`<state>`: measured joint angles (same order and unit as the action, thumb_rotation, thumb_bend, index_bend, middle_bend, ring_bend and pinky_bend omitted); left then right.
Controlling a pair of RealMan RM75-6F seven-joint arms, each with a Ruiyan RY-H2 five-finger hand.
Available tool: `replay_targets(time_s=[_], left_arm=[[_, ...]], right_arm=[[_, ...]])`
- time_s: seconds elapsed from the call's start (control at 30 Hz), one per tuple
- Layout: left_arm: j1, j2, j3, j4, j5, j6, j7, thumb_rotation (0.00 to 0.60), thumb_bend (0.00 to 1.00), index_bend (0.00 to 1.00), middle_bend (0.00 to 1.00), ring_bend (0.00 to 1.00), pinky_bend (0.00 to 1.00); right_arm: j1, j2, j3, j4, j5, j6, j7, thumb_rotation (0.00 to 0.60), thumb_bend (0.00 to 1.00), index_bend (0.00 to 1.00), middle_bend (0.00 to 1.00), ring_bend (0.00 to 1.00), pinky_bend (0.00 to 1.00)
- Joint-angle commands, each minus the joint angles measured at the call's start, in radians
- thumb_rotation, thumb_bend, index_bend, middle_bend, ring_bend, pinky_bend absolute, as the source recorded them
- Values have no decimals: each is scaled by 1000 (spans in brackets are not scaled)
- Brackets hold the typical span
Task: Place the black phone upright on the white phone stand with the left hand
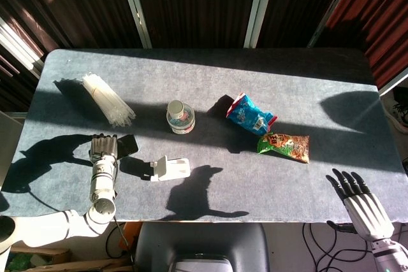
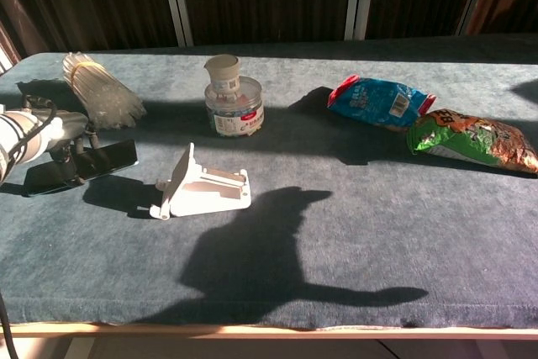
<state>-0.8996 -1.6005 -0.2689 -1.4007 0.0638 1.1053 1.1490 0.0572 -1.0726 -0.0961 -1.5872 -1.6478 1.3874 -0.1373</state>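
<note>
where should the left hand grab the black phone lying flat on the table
Probably across its two long edges near the middle, coming from above: the black phone lies flat and thin, with the left hand already over it and the white phone stand beside it.

Phone [image 2: 82,166] left of stand [image 2: 202,187], jar [image 2: 233,105] behind it, snack bags [image 2: 424,119] far right.

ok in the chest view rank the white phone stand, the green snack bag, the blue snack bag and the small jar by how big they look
1. green snack bag
2. blue snack bag
3. white phone stand, close to the blue bag in apparent size and nearer the camera, so that order is unsure
4. small jar
</note>
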Motion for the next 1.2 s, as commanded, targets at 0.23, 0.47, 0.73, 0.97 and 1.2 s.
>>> replay_targets(time_s=[0.23, 0.47, 0.73, 0.97, 1.2], left_arm=[[-15, -11, -8, 50, -34, -38, -19, 600, 278, 279, 363, 174, 151], [-8, -5, -52, 100, -104, -166, -95, 600, 284, 526, 673, 376, 169], [-12, 11, -42, 125, -142, -231, -134, 600, 311, 686, 819, 476, 170], [1, 59, -14, 75, -119, -313, -184, 600, 543, 839, 965, 588, 161], [135, 146, -36, -24, 216, -433, -466, 600, 559, 852, 994, 641, 194]], right_arm=[[1, -1, 0, 0, 1, -2, -4, 600, 110, 0, 0, 0, 0], [-1, 0, 0, 0, 0, 2, 0, 600, 109, 0, 0, 0, 0], [1, -1, 1, 0, 2, -3, -2, 600, 109, 0, 0, 0, 0], [1, -2, 1, -1, 3, -2, -4, 600, 110, 0, 0, 0, 0], [-3, -1, 0, 1, -1, 5, 1, 600, 110, 0, 0, 0, 0]])
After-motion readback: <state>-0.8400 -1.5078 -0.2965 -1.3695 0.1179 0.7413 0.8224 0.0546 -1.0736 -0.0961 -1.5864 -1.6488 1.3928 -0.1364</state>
